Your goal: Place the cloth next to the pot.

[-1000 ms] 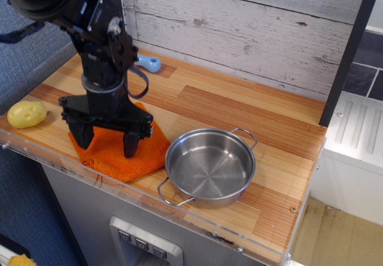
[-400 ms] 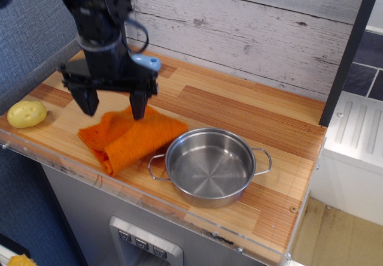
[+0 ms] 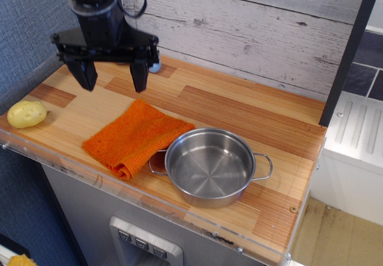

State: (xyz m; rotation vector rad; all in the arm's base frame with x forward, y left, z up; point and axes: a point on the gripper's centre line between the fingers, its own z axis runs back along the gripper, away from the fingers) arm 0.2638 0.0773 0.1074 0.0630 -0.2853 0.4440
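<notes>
Backdrop: whitewashed plank wall (image 3: 251,32) behind a striped wooden counter (image 3: 239,107).
Cloth (image 3: 134,137): orange, lying flat with its near edge folded over, just left of the pot, its right corner touching the pot's rim.
Pot (image 3: 209,166): shiny steel, upright, near the counter's front edge, nothing inside.
Gripper (image 3: 114,77): raised above the counter's far left, fingers spread apart, holding nothing.
Potato (image 3: 26,114): yellow, at the far-left edge, well apart from the cloth.
</notes>
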